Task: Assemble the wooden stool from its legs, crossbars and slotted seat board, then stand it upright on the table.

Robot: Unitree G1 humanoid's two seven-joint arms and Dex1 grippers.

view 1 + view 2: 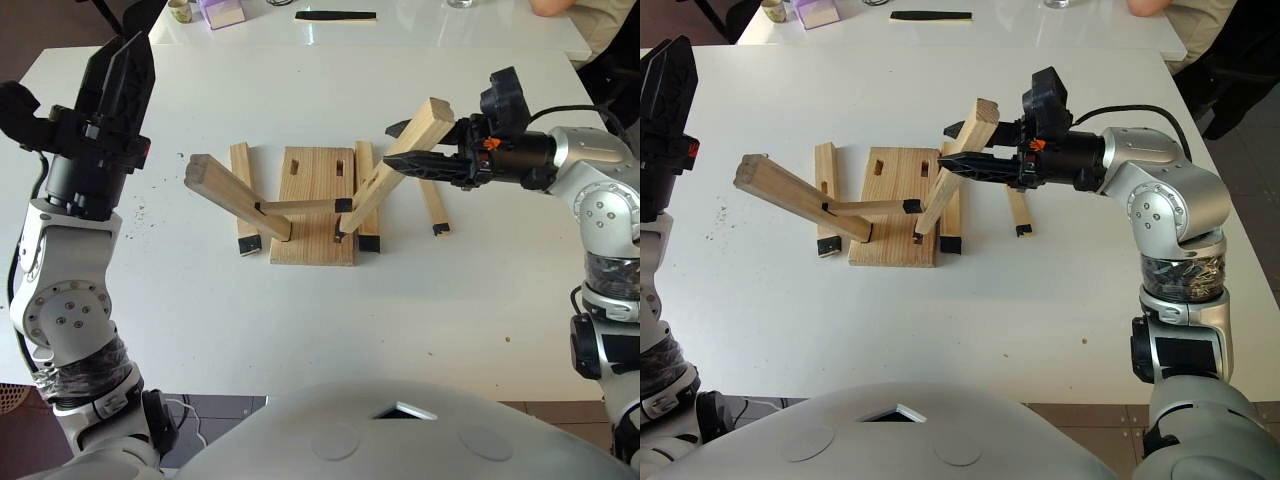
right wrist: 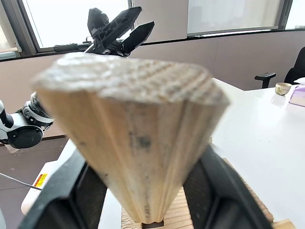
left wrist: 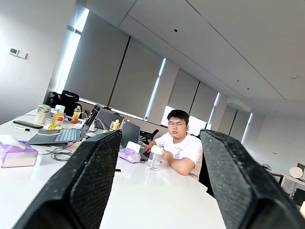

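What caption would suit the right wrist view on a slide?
Right fingers clamp a wooden leg, the left gripper raised open beyond.

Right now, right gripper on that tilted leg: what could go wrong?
1. The other tilted leg leans with no gripper on it; the left gripper is raised and open. The crossbar on it is not yet joined to the held leg, but a knock by the right gripper may topple it.
2. The seat board lies unheld and could slide.
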